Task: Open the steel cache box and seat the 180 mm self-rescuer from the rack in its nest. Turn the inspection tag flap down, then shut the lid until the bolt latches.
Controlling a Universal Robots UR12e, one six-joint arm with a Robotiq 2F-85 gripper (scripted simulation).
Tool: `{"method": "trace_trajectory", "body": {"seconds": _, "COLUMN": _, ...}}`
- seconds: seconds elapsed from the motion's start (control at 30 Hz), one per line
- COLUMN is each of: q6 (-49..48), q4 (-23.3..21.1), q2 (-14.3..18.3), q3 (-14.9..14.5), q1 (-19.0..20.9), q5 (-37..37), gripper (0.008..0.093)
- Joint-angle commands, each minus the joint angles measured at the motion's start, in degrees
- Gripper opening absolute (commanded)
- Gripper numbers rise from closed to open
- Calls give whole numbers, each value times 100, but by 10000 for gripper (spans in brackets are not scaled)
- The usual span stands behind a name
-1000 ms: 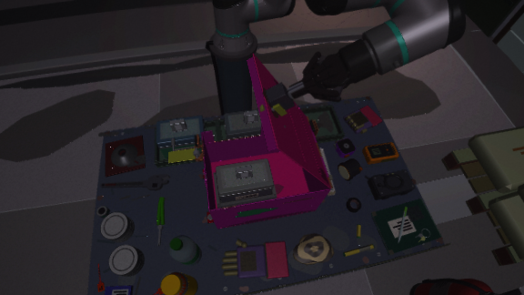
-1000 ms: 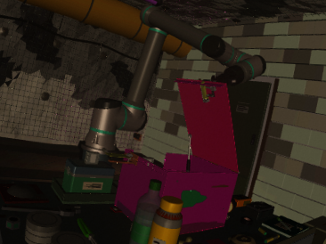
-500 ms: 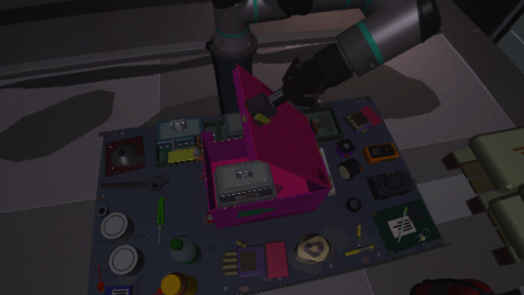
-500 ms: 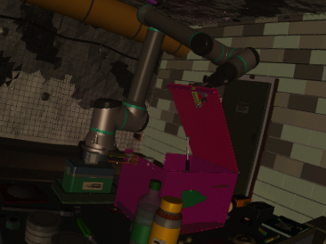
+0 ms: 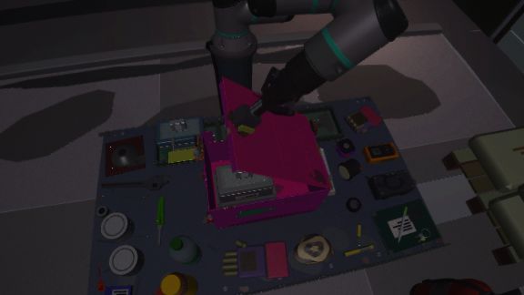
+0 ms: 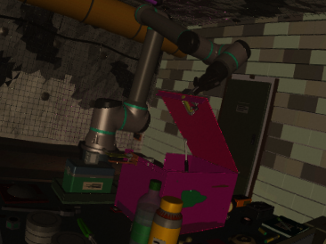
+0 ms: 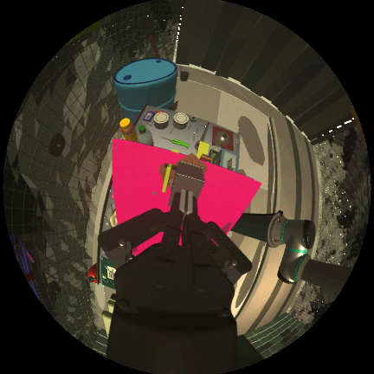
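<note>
The magenta steel cache box [image 5: 266, 191] sits mid-board with its lid [image 5: 268, 139] half raised and tilted over the opening. The grey self-rescuer [image 5: 244, 184] lies inside the box in its nest. My gripper [image 5: 257, 108] is closed and empty, its fingertips together against the outer face of the lid by the dark bolt latch with its yellow tab [image 5: 245, 120]. In the wrist camera the closed fingers [image 7: 187, 207] point at the latch block [image 7: 188, 175] on the pink lid. A green tag flap [image 5: 249, 212] lies on the box's front wall.
The arm's own base column [image 5: 233, 54] rises just behind the lid. A rack [image 5: 178, 139] stands left of the box. Around it lie a screwdriver [image 5: 160, 217], two round tins [image 5: 117, 226], bottles [image 6: 153, 213] at the front and small devices [image 5: 381, 152] on the right.
</note>
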Motion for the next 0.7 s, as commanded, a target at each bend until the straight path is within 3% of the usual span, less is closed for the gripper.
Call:
{"method": "trace_trajectory", "body": {"seconds": 0.0, "q6": -44, "q4": -38, "q2": -7, "q3": 12, "q1": -35, "q5": 52, "gripper": 80}}
{"method": "trace_trajectory", "body": {"seconds": 0.67, "q6": -914, "q4": -699, "q2": -58, "q3": 299, "q1": -798, "q5": 1278, "gripper": 80}}
